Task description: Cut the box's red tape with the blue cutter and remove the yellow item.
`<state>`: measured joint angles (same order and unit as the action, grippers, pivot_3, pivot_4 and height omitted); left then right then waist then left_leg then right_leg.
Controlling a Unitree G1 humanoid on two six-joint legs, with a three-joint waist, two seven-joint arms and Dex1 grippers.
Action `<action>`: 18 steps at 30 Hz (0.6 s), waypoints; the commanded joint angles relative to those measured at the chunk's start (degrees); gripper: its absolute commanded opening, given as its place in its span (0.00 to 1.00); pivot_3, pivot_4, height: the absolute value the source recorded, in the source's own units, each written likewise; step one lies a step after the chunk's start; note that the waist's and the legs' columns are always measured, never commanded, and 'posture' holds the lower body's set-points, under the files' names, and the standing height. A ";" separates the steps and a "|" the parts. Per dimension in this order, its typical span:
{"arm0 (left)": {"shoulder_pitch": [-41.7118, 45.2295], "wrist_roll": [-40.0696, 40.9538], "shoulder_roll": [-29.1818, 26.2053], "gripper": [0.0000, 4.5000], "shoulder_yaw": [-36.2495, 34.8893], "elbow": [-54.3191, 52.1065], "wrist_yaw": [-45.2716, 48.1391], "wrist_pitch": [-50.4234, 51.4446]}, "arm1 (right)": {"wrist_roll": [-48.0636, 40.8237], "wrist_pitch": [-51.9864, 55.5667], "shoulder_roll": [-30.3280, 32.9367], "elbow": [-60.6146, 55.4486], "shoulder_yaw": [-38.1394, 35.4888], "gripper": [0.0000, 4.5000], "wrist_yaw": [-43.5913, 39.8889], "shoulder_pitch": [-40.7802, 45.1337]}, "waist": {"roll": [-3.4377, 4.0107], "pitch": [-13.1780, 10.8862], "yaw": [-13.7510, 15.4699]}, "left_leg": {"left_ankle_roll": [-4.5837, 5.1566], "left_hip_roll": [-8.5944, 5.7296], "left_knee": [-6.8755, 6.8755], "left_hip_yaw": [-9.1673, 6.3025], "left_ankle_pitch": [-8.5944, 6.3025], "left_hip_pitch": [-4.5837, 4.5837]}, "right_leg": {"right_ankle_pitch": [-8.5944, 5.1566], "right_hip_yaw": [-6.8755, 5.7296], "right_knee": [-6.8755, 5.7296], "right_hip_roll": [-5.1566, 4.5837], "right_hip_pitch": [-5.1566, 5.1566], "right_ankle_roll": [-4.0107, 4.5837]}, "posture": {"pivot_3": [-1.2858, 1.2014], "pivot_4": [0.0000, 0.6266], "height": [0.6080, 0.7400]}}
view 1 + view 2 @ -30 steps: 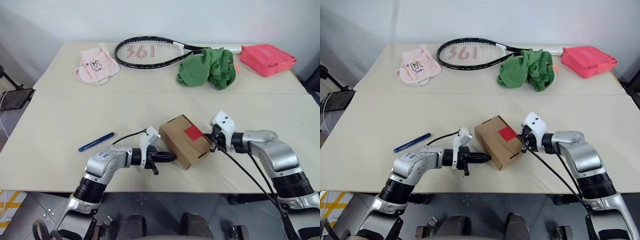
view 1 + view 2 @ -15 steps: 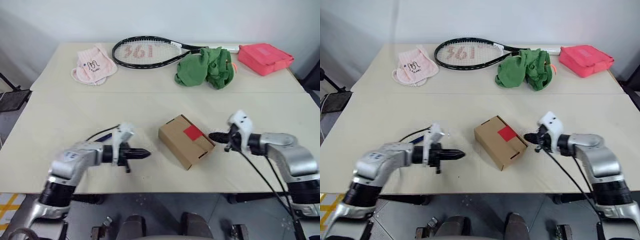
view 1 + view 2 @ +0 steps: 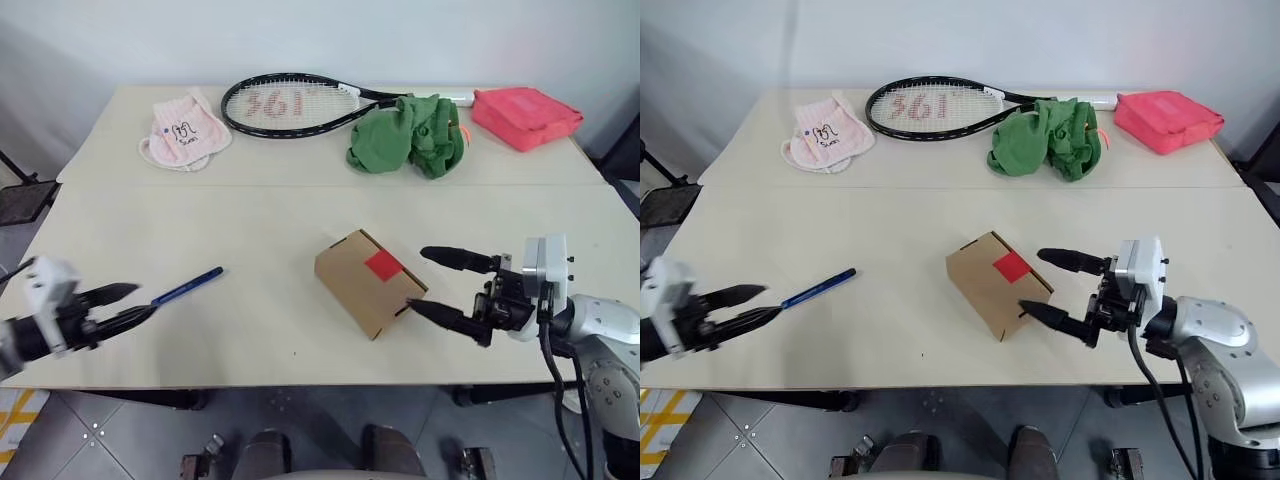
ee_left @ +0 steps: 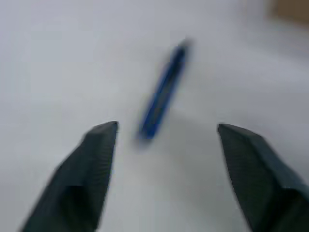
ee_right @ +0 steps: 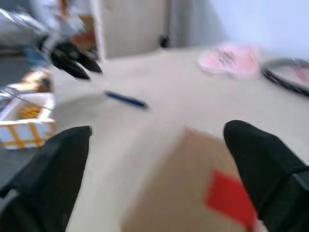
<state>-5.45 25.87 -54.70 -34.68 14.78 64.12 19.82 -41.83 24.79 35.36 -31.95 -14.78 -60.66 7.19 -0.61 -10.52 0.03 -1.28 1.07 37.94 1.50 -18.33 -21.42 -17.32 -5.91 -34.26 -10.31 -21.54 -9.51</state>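
Both end effectors spread and empty, box sealed on the desk.

We see the box lying closed near the middle of the desk, its red tape intact across the top. Our right end effector sits just beside the box's right end with its fingers wide apart, holding nothing. Our left end effector is at the desk's left edge, fingers also apart and empty, aimed at the blue cutter, which lies on the desk just beyond the fingertips. Along the far side lie a pink cloth, a racket, a green cloth and a red pouch.
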 commanded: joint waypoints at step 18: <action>19.62 -8.54 1.14 0.98 20.45 5.73 1.28 -9.33 | 3.37 -7.23 6.51 -4.25 2.53 1.00 -1.31 -3.88 | -0.09 0.03 0.86 | -0.04 0.10 0.01 0.37 -0.15 0.18 | 0.01 -0.05 -0.24 0.00 -0.11 0.00 | 0.52 0.24 1.00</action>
<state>13.33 19.28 -53.55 -15.91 19.41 66.07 10.62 -38.27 18.52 41.19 -35.28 -11.63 -62.22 3.30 -0.70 -10.49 0.89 -1.32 1.17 37.96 1.91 -18.49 -21.24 -17.31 -5.96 -34.50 -10.31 -21.67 -9.51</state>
